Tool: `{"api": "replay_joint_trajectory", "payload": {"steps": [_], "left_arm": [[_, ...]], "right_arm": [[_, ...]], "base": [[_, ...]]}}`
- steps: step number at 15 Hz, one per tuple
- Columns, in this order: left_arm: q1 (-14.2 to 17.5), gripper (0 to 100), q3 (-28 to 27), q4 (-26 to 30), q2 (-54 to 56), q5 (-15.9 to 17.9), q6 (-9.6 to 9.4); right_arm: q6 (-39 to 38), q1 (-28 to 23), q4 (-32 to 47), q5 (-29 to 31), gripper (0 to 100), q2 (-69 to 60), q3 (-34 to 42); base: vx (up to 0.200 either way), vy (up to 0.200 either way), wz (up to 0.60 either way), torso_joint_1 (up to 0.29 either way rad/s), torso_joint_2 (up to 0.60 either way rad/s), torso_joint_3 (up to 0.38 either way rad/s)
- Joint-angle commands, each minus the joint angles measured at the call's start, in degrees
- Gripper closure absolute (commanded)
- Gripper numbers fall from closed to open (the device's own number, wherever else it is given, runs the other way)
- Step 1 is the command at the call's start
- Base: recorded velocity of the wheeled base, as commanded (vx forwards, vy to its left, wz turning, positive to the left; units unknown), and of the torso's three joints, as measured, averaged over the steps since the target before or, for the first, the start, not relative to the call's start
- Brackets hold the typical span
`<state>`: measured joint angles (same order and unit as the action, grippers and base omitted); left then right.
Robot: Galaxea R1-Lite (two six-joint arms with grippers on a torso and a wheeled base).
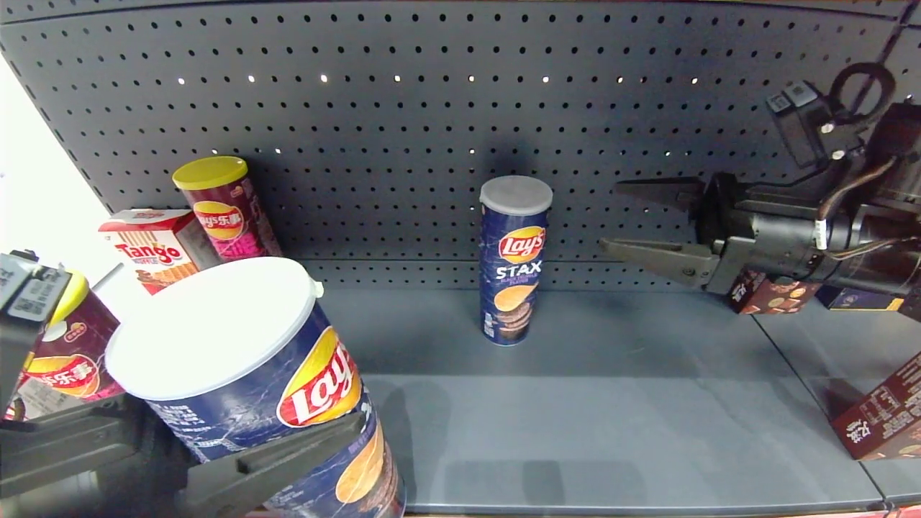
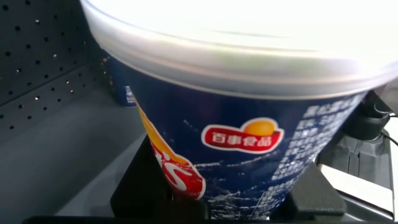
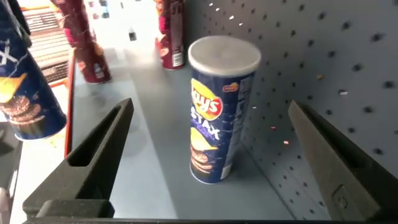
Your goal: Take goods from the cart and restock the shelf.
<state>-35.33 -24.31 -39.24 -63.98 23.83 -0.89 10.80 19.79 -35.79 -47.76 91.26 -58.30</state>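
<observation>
Grey shelf (image 1: 611, 403) w/ pegboard back: my left pincer (image 1: 216, 446) is clamped on a blue chip can (image 1: 245, 360) near the front edge, right pincer (image 1: 611, 218) apart beside the standing can (image 1: 514, 259), so I reckon releasing too near the lip could tip mine off.

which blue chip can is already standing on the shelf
The grey-lidded blue can by the pegboard, standing free on the shelf; the other blue can, white-lidded, is clamped in the left gripper.
</observation>
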Motion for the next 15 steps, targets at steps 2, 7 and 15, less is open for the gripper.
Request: {"api": "replay_joint_trajectory", "payload": {"steps": [2,7,15], "left_arm": [[0.0,100,-0.21,-0.05,-0.1,-0.01,0.89],[0.0,100,-0.39,-0.05,0.17,-0.01,1.77],[1.67,100,-0.57,-0.13,-0.01,1.66,3.09]], "right_arm": [[0.01,0.52,-0.6,-1.28,0,5.42,-1.91],[0.01,1.04,-2.7,-4.62,0,11.4,-5.16],[-0.08,3.42,-5.08,-4.8,0,18.87,-8.15]], "base": [[0.0,0.0,0.0,0.0,0.0,0.0],[0.0,0.0,0.0,0.0,0.0,0.0],[0.0,0.0,0.0,0.0,0.0,0.0]]}}
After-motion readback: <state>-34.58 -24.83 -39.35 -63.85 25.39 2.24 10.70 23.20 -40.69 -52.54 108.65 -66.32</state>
